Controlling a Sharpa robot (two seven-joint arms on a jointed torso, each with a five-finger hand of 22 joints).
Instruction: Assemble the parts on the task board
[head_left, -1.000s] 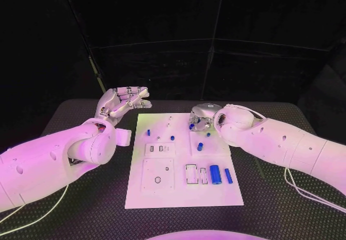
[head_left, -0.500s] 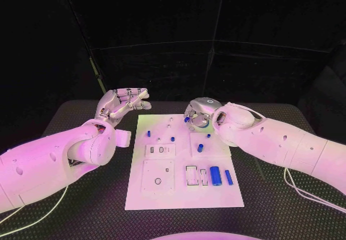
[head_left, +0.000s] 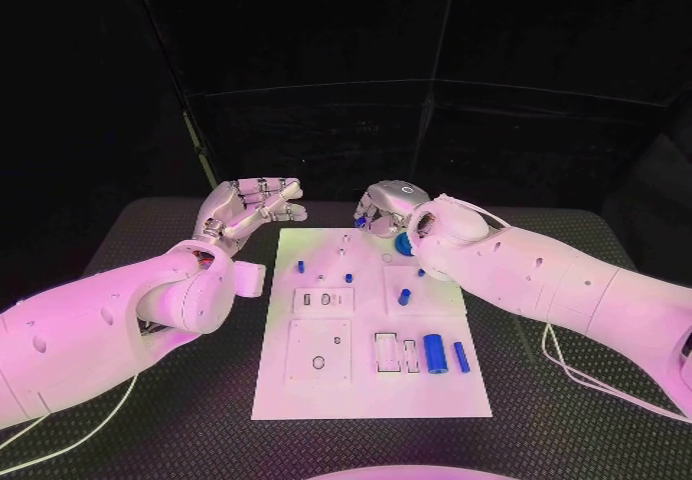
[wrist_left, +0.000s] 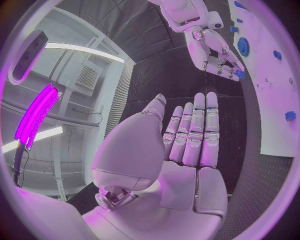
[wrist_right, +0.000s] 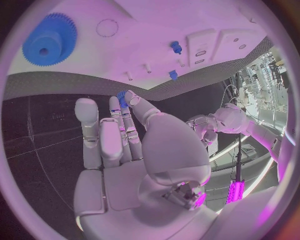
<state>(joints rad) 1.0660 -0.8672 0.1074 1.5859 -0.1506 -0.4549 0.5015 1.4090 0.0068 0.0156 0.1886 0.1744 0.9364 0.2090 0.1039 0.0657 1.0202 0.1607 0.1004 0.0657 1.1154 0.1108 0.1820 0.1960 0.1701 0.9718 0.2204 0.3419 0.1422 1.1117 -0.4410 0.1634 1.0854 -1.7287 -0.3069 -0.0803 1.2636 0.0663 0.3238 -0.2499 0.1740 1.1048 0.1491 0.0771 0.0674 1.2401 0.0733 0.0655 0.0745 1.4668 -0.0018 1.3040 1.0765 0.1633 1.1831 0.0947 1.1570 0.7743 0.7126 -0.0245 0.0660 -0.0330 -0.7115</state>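
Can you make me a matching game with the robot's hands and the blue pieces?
Things:
1. left hand
2. right hand
3. blue gear
4. big blue cylinder

Where or how:
A. lies on the near part of the white board, beside a thinner blue piece
B. pinches a small blue part at its fingertips
C. holds nothing, fingers stretched out, off the board's far left corner
D. lies flat on the board near the right hand

Pairs: 1-C, 2-B, 3-D, 4-A
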